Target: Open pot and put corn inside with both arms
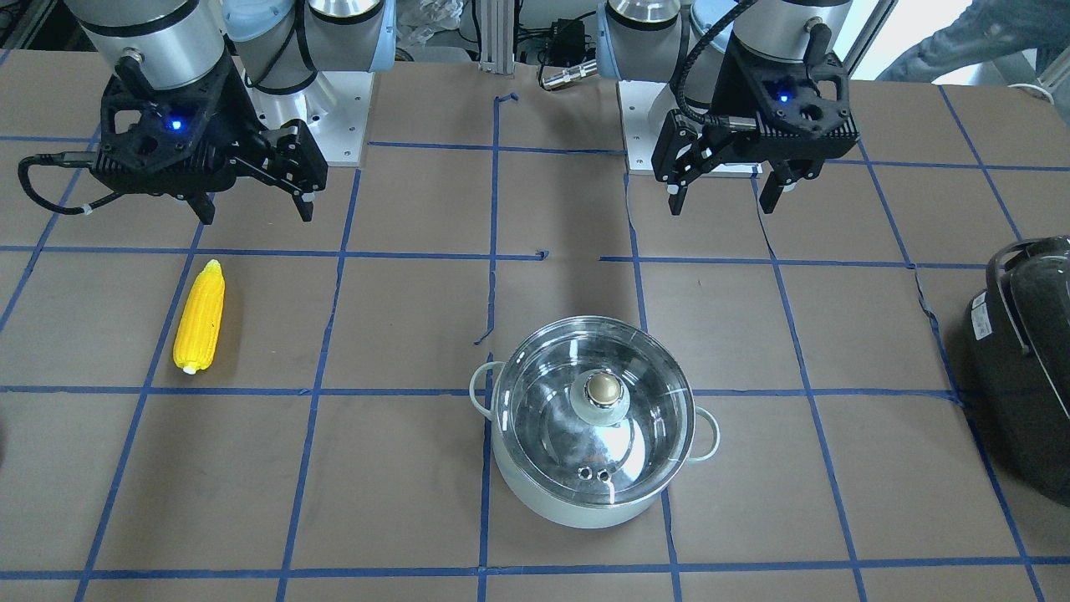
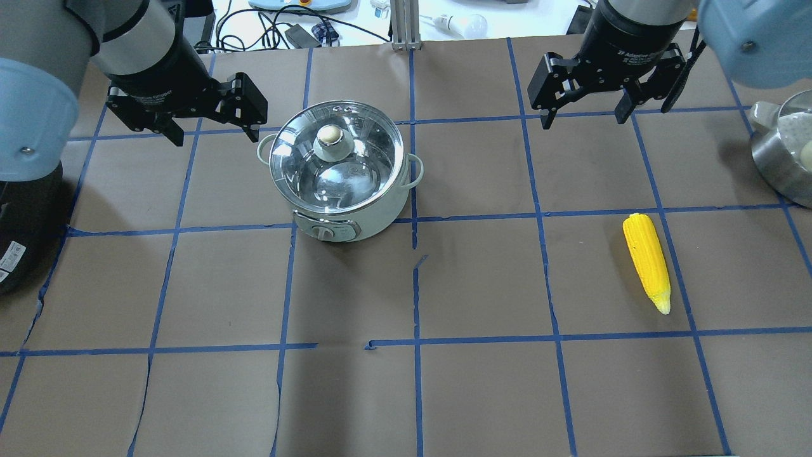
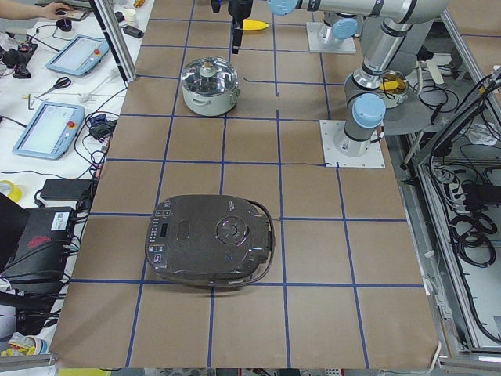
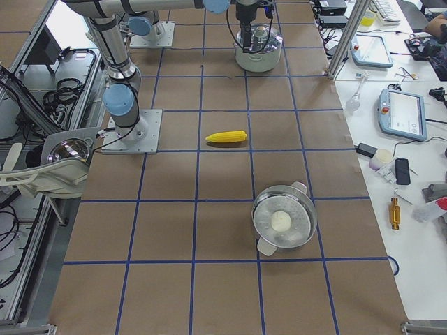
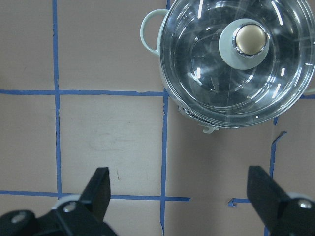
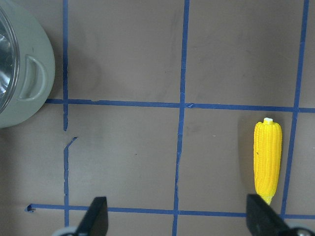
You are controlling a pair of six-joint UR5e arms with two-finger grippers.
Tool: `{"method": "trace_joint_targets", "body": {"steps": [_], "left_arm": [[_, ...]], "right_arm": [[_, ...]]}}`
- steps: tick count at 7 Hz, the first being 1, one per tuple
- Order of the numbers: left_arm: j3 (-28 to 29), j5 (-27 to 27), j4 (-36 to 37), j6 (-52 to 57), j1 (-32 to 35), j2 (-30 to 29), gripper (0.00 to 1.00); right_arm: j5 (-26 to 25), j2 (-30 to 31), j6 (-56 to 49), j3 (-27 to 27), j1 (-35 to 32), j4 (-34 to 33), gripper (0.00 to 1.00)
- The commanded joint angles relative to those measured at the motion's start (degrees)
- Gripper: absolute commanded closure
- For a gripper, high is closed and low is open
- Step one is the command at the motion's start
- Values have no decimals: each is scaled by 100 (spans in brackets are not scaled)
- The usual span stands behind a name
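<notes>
Brown paper, marked into squares by blue tape (image 2: pixel 415 285), is spread over the table (image 2: pixel 190 406). Nearest, on the robot's right half, the corn (image 2: pixel 647 260) is laid flat on the paper, with its tapered tip turned toward the robot and nothing touching it. Farther on, on the left half, the pot (image 2: pixel 346 212) is set upright, with a dial (image 2: pixel 325 232) on the side that faces the robot. It is closed by the glass lid (image 2: pixel 361 174), which is topped by a brass-coloured knob (image 2: pixel 329 134). Pot and corn are set well apart.

To the left of the pot, the left gripper (image 2: pixel 216 136) is held in the air, with its fingers spread wide and nothing between them. On the other side, the right gripper (image 2: pixel 583 120) is held above the paper beyond the corn, its fingers likewise spread wide and empty.

At the table's ends, a black cooker (image 1: pixel 1028 368) is placed on the robot's left and a steel pan (image 4: pixel 283 223) on its right. Beyond the far edge, cables (image 2: pixel 254 25) are seen.
</notes>
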State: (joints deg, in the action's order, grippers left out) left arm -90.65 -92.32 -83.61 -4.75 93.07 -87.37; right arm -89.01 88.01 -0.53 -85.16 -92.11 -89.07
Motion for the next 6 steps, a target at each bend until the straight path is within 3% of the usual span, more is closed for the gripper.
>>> {"method": "trace_joint_targets", "body": {"steps": [1,6], "left_arm": [[3,4,107,0,18,-60,0],[12,4,108,-53,44,-122,0]], "right_arm": [[-2,6,1,0,0,3,0],[7,6,9,-27,-8,-5,0]]}}
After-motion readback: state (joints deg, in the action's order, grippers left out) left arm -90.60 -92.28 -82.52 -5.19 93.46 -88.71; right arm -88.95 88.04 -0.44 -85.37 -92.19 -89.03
